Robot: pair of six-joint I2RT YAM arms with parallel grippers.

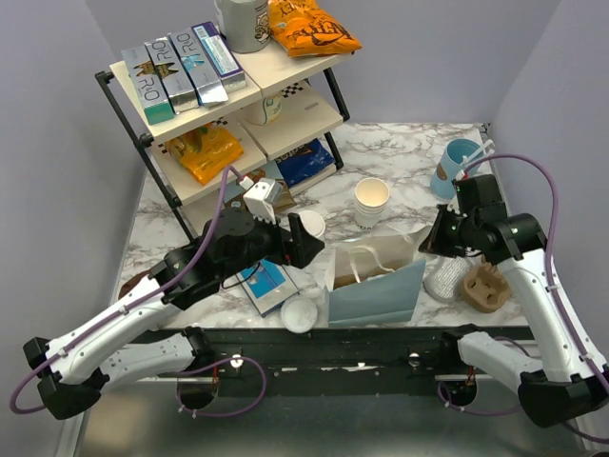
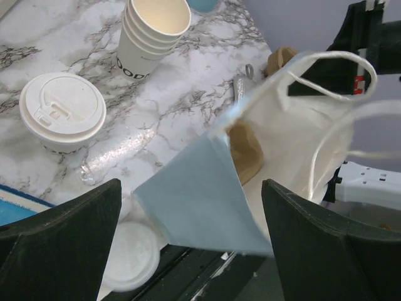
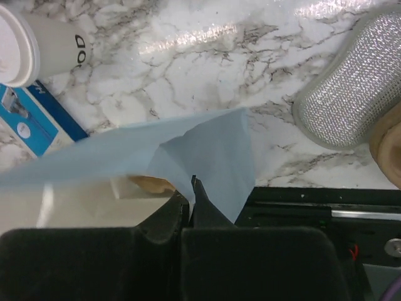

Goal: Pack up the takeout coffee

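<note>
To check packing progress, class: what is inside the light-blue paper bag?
A brown object lies low inside the light-blue paper bag; otherwise only white lining shows. The bag's walls hide the rest of its bottom. The takeout coffee stands outside on the table.

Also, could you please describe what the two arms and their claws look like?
Both arms have white tubular links and chunky black joints: the left arm, the right arm. A purple cable loops along each. The left claw and right claw have broad matte black fingers, and a white camera block sits on the left wrist.
</note>
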